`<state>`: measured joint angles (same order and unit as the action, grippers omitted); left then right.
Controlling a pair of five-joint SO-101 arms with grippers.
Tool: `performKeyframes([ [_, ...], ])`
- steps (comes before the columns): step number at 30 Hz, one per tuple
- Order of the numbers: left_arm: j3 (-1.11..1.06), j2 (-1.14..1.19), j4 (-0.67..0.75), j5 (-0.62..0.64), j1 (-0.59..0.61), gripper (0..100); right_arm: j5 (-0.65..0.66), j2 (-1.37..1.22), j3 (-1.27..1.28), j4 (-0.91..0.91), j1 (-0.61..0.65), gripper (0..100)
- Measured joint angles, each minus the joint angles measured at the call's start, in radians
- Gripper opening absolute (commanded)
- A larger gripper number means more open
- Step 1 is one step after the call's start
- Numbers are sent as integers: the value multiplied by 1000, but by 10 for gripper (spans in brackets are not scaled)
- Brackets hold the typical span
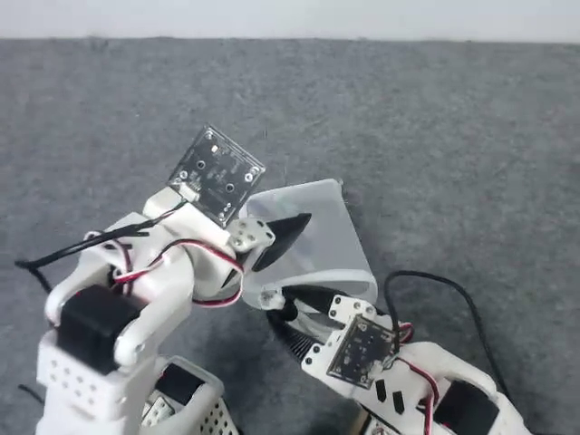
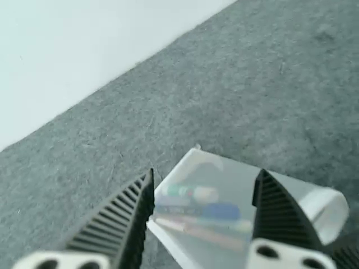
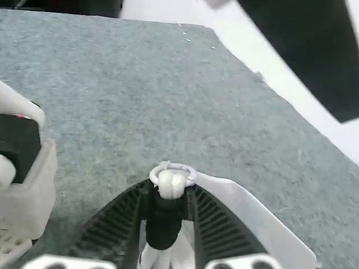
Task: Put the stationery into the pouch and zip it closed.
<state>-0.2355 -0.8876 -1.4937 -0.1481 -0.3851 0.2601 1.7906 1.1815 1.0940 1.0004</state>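
A translucent white pouch (image 1: 319, 227) is held up off the grey mat by my right gripper, with several pens (image 2: 202, 210) showing through its side. My left gripper (image 1: 272, 240) hovers open at the pouch's left side, and in the left wrist view its two fingers (image 2: 140, 204) straddle the pouch (image 2: 224, 179) without touching it. My right gripper (image 1: 275, 301) sits at the pouch's near corner. In the right wrist view it (image 3: 168, 210) is shut on the zip pull (image 3: 171, 180), a white bead and ring on a dark tab, with the pouch's edge (image 3: 247, 210) beside it.
Grey mat (image 1: 435, 136) spreads around the pouch, open at the back and right. A pale wall band (image 1: 290, 18) runs behind it. A black cable (image 1: 458, 292) loops off the right arm. Part of the left arm (image 3: 19, 168) stands close beside the right gripper.
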Motion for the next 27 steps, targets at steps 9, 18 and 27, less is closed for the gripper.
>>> performKeyframes([
  [9, 71, 0, -144, -63, 0, 268, 0, 14, -46, 25, -115, 6],
  [18, 72, -106, -178, -143, 0, 269, 0, 15, -72, 8, -264, 6],
  [27, -110, -164, -150, -147, -2, 273, -57, 15, -74, -69, -394, 6],
])
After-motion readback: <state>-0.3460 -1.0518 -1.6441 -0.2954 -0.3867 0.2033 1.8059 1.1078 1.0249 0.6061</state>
